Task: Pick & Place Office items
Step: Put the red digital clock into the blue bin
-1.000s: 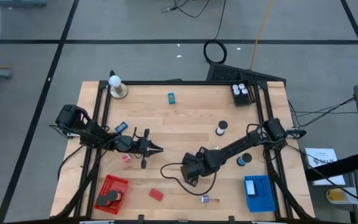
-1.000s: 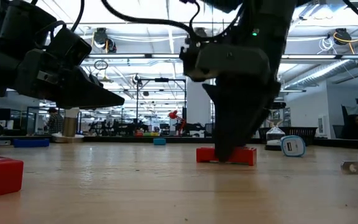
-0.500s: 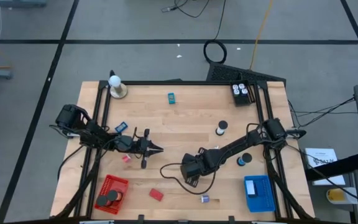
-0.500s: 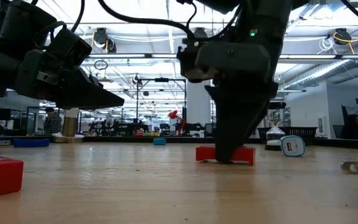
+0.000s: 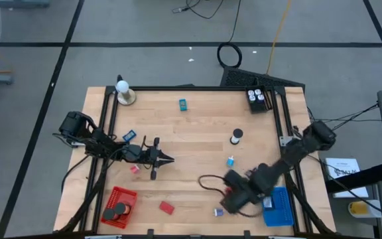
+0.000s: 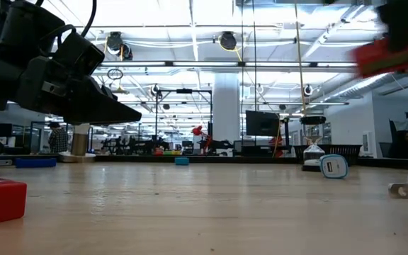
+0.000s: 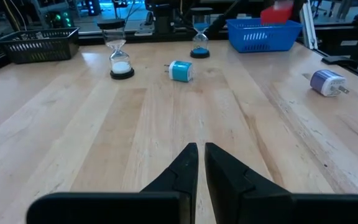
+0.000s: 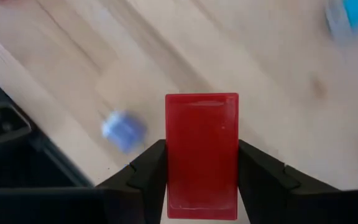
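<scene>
My right gripper (image 5: 231,194) hangs over the table's near right part, just left of the blue mesh basket (image 5: 276,206), shut on a red block (image 8: 201,152). The low view shows the block as a red blur (image 6: 392,52) high above the table. My left gripper (image 5: 166,159) waits at the middle left, shut and empty, its fingertips (image 7: 199,155) together. Loose office items lie about: a second red block (image 5: 167,207), a pink block (image 5: 134,168), a purple piece (image 5: 218,212) and a blue piece (image 5: 231,161). My right gripper pinches the red block by its two long sides (image 8: 170,155), one finger (image 8: 146,171) on each side. The fingers come steeply from above and lie along the block. The block is lifted clear of the table.
A red mesh basket (image 5: 113,200) with black discs stands at the near left. A white hourglass (image 5: 236,137), a teal piece (image 5: 183,103), a black box (image 5: 257,98) and a white ball on a tan base (image 5: 123,93) stand farther back.
My right gripper has taken hold of the red block at the table's middle and lifted it clear. It has carried the block up and toward the near right corner, next to the blue basket, rolling its wrist on the way. A blue piece that the arm hid now shows.
</scene>
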You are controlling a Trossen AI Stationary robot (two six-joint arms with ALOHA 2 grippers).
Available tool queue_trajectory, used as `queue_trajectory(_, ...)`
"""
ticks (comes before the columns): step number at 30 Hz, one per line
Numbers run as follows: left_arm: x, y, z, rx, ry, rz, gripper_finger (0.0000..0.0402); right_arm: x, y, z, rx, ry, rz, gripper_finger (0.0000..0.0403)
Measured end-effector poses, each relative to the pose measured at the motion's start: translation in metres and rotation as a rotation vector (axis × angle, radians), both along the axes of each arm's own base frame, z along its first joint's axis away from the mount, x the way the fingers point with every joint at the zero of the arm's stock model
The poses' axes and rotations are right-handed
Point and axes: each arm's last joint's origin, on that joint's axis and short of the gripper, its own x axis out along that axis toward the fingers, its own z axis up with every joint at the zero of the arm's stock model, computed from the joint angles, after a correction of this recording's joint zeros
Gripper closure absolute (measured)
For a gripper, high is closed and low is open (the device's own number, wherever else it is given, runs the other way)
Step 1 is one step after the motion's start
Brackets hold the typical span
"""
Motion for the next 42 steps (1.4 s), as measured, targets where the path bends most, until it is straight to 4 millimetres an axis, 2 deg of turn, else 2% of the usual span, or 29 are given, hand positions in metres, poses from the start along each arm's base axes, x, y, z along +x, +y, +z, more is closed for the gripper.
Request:
queue_trajectory(7, 0.000, 0.000, 0.000, -0.002, 0.000, 0.001, 0.0364, -0.064, 0.038, 0.001, -0.022, 0.213, -0.204, 0.0241)
queue_trajectory(10, 0.000, 0.000, 0.000, -0.001, 0.001, 0.001, 0.0364, -0.086, 0.039, -0.005, -0.076, 0.322, -0.321, 0.0244)
queue_trajectory(14, 0.000, 0.000, 0.000, -0.002, 0.000, 0.000, 0.0364, -0.103, 0.037, -0.015, -0.102, 0.408, -0.428, 0.0248)
queue_trajectory(21, 0.000, 0.000, 0.000, -0.001, 0.001, 0.001, 0.0364, -0.121, 0.027, -0.050, -0.071, 0.580, -0.520, 0.0243)
queue_trajectory(29, 0.000, 0.000, 0.000, -0.001, 0.002, 0.001, 0.0364, -0.129, 0.018, -0.074, -0.025, 0.571, -0.519, 0.0238)
queue_trajectory(33, 0.000, 0.000, 0.000, -0.001, 0.002, 0.001, 0.0364, -0.129, 0.018, -0.080, 0.006, 0.574, -0.501, 0.0232)
queue_trajectory(42, 0.000, 0.000, 0.000, 0.000, 0.002, 0.000, 0.0364, -0.131, 0.016, -0.080, 0.011, 0.632, -0.453, 0.0195)
